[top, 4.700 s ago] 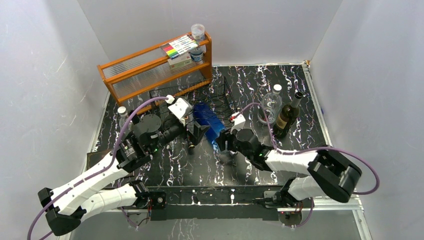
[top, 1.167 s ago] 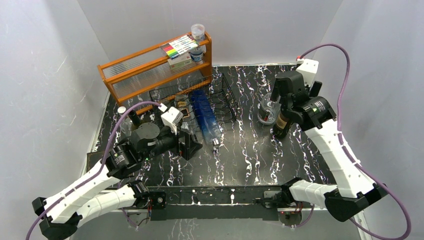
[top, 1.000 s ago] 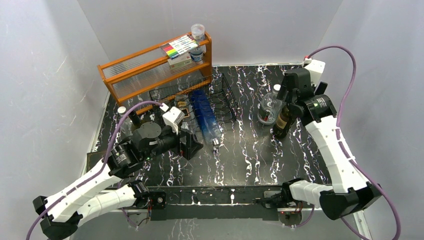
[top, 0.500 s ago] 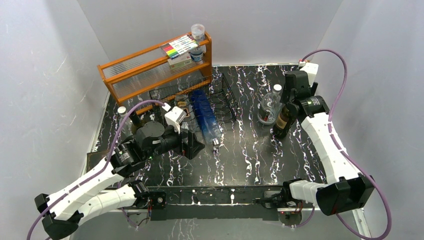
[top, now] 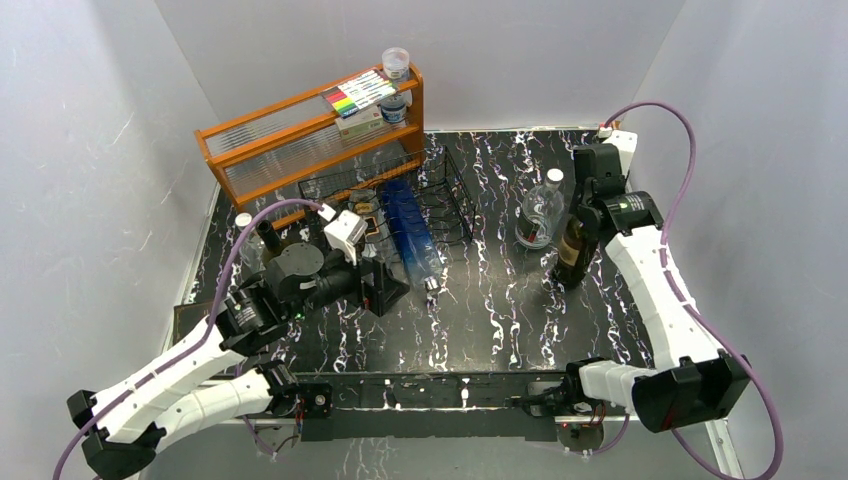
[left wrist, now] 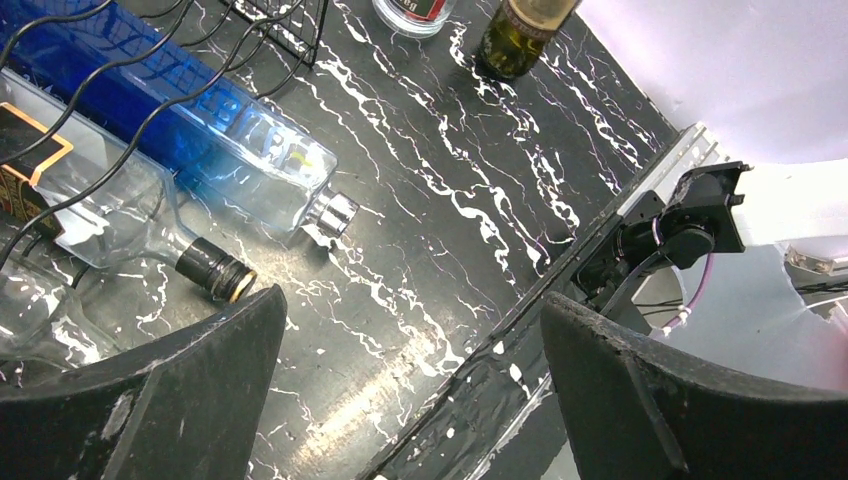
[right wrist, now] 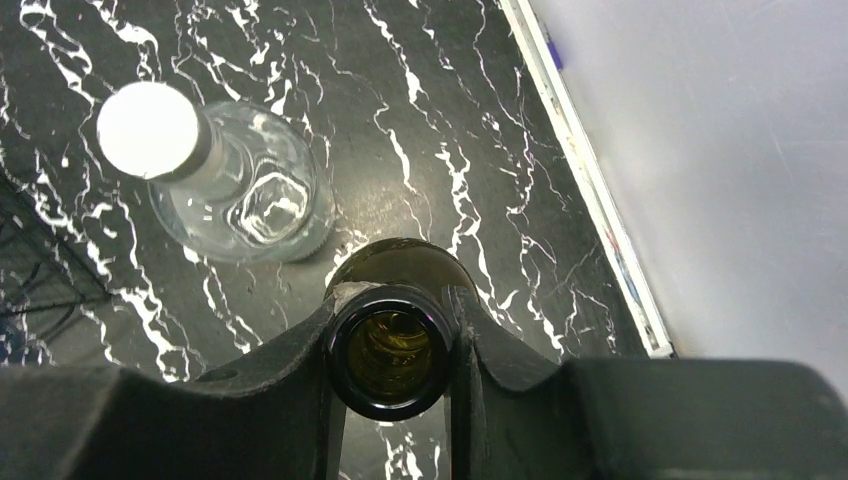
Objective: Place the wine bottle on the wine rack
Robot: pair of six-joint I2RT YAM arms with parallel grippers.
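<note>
The wine bottle [top: 572,252] is dark green and stands upright on the black marbled table at the right. My right gripper [top: 588,207] is shut on its neck. The right wrist view looks straight down into the open mouth of the wine bottle [right wrist: 390,352], with the right gripper [right wrist: 395,300] clamped on both sides. The wine rack [top: 455,195], low black wire, sits mid-table and holds a blue bottle [top: 410,232] and a clear bottle [left wrist: 110,215] lying down. My left gripper [top: 385,290] hangs open and empty in front of the rack; the left gripper [left wrist: 410,320] has only table under it.
A clear round bottle with a white cap [top: 540,213] stands just left of the wine bottle, close to my right fingers. The orange wooden shelf [top: 300,140] stands behind the rack. The table's right rail [right wrist: 590,200] and the white wall lie near the bottle.
My right gripper has moved up and across to the wine bottle's neck and shut on it. The bottle has shifted slightly. The left arm has barely moved.
</note>
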